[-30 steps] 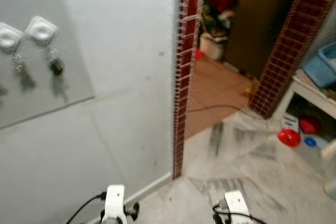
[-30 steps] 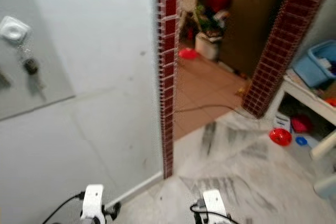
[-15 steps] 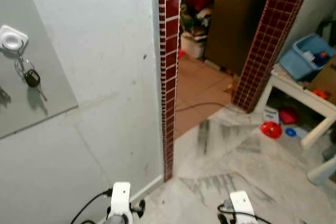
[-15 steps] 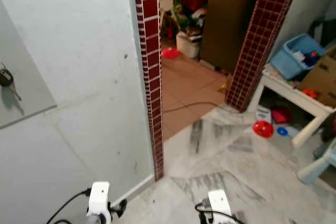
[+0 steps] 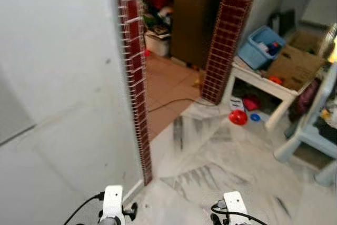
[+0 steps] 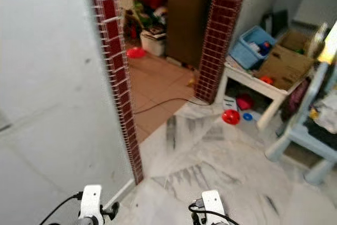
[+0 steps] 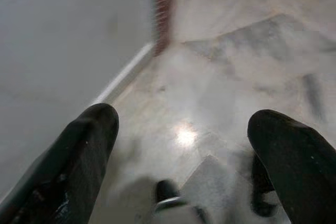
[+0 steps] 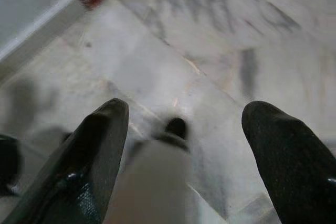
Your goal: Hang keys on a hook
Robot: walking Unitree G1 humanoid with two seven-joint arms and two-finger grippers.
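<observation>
Head camera looks down a pale grey wall (image 5: pixel 58 77) on the robot's left, which ends at a strip of dark red tiles (image 5: pixel 134 82). No keys and no hook can be made out anywhere on the stretch of wall in view, and the picture is a little soft, so fine detail on the wall is lost. Both arms hang low: the white wrist of the left arm (image 5: pixel 112 204) and that of the right arm (image 5: pixel 233 206) are cut off by the bottom edge of the head views, with black cables looping off them.

Left end effector (image 7: pixel 184 145) is open, its two black fingers (image 7: pixel 86 150) spread wide with nothing between them, pointing down at the marble floor (image 5: pixel 210 156) near the white skirting at the foot of the wall. Right end effector (image 8: pixel 184 145) is open too, fingers (image 8: pixel 100 150) well apart and empty, over the same grey-veined floor; a blurred pale shape below them is hard to identify.

Beyond the tile strip, a doorway opens onto a terracotta floor with a thin cable lying across it, and the room behind is dim and cluttered. A second red-tiled pillar (image 5: pixel 226 35) stands on the far side. Past it, a white bench (image 5: pixel 263 85) carries a blue bin (image 5: pixel 261 46) and a cardboard box (image 5: pixel 295 64); a red ball-like object (image 5: pixel 238 117) lies on the floor just beside the bench. A pale plastic chair (image 5: pixel 308 130) is cut off at the right edge.
</observation>
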